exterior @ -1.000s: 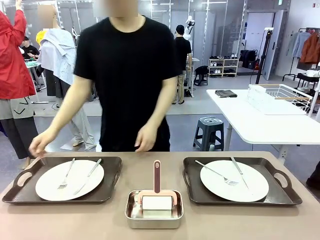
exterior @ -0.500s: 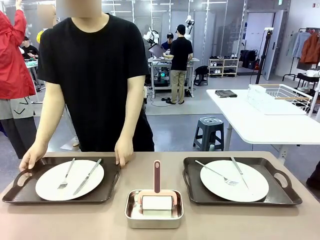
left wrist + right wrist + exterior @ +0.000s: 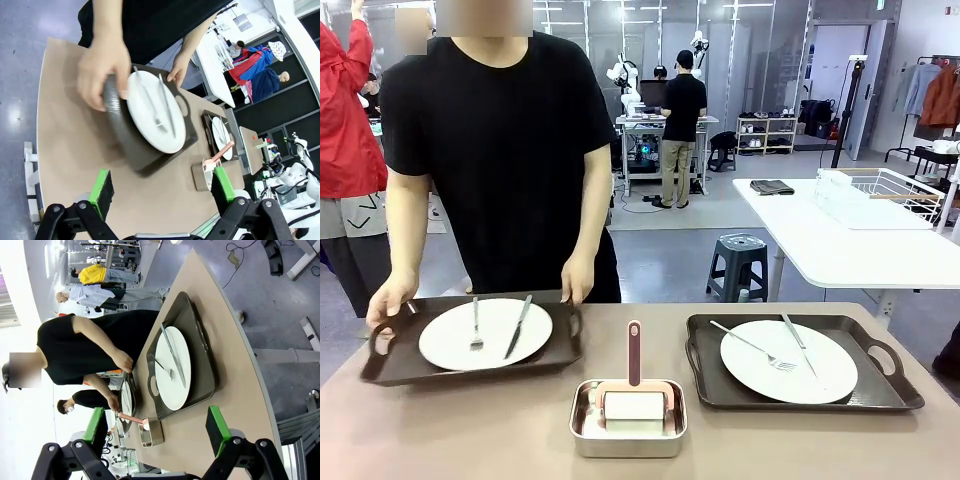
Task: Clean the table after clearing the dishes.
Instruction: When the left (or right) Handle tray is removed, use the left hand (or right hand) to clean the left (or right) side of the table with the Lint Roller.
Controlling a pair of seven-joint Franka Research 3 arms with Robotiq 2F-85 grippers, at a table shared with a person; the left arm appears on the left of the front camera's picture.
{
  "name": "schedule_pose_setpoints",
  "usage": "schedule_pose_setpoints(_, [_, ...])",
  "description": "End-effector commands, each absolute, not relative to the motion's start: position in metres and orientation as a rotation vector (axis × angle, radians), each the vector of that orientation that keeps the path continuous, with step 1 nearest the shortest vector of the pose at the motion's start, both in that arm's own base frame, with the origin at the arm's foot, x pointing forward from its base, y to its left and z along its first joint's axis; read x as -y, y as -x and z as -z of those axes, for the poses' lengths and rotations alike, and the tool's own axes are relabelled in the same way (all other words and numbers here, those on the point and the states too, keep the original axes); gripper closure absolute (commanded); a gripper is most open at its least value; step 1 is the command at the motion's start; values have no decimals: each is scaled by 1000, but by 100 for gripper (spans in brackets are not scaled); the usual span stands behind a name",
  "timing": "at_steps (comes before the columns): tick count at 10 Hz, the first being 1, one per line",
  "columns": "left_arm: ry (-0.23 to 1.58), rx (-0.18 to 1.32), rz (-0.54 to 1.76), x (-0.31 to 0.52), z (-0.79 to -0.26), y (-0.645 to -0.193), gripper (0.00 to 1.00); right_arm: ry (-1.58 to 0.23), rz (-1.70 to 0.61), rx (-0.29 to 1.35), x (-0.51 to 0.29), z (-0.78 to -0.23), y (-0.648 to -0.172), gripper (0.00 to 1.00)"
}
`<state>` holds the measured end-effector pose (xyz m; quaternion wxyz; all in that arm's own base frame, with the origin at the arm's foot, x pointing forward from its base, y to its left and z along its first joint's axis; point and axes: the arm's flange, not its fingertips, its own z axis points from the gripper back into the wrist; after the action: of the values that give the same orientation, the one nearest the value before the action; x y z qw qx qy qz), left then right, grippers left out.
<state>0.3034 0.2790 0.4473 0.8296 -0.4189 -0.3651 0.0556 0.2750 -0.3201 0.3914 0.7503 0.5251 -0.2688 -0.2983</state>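
1. One hand (image 3: 390, 300) and the other hand (image 3: 578, 280) of the person each grip a handle of the left tray (image 3: 390, 362). The tray is tilted and looks raised off the surface (image 3: 470, 430), so it is probably being carried off to clear that side.
2. The left plate (image 3: 485, 333) rides on this tray with a fork (image 3: 476, 325) and a knife (image 3: 518, 328) lying on top, so everything can go in one lift.
3. The right tray (image 3: 705, 385) lies flat on the surface with the right plate (image 3: 788, 361) on it, and nobody is touching it. It likely has to go too before any wiping.
4. A small steel pan (image 3: 582, 425) sits at the near edge between the trays, holding a pink-handled scrubber (image 3: 634, 355). Either arm could probably reach it there.
5. The left fingers (image 3: 102, 192) are spread wide and hold nothing, hovering over the surface near the raised tray. The right fingers (image 3: 217, 431) are also released and empty, facing the right tray. Both seem to be waiting while the dishes are in the way.
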Motion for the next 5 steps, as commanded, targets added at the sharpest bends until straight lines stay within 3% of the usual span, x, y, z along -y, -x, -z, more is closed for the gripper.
schedule_pose_setpoints(1, [900,785,-107,-281,-447,-301,0,-1153,645,585,319,-395,-272,0])
schedule_pose_setpoints(5, [900,785,-107,-281,-447,-301,0,-1153,645,585,319,-395,-272,0])
